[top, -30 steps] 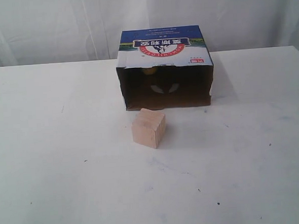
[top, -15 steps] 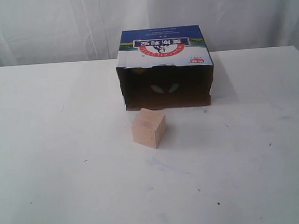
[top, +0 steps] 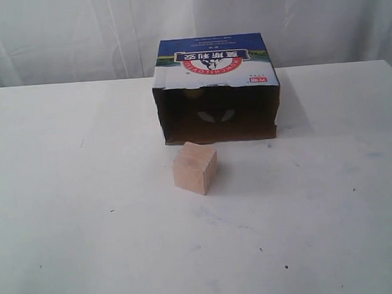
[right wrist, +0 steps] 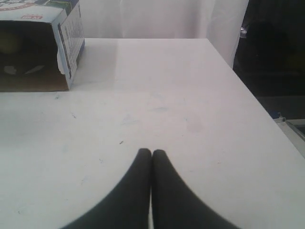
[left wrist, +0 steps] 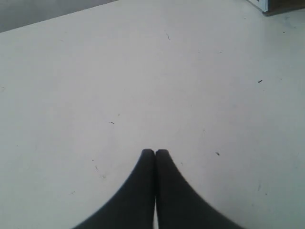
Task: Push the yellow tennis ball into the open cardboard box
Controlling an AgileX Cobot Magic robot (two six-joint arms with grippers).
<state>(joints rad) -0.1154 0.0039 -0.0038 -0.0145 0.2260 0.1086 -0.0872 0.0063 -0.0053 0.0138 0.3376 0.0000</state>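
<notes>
Carton: open cardboard box [top: 214, 62] lies on its side at the back middle of the table [top: 88, 233], with its mouth towards the exterior camera; the upper panel is blue and white with a red logo and Chinese characters, and the inside is dark brown.
Carton interior: two pale curved patches [top: 217, 116] show on the shadowed back wall.
Ball: yellow tennis ball [top: 193, 92] is seen only as a dim yellowish shape inside the box, just under the upper edge of the mouth and left of its middle; the seam cannot be made out in the shadow.
Block: pale wooden cube [top: 195, 168] stands on the table just in front of the mouth, turned so that one corner points at the camera, and is apart from the carton.
Left gripper [left wrist: 155, 152]: both dark fingers are pressed together tip to tip, with nothing between them, over bare table; it is outside the exterior view.
Right gripper [right wrist: 152, 152]: the fingers meet in the same way and grip nothing; it is over bare table well apart from the carton, near the table's right edge.
Background: white curtain [top: 76, 34] hangs behind the table.
</notes>
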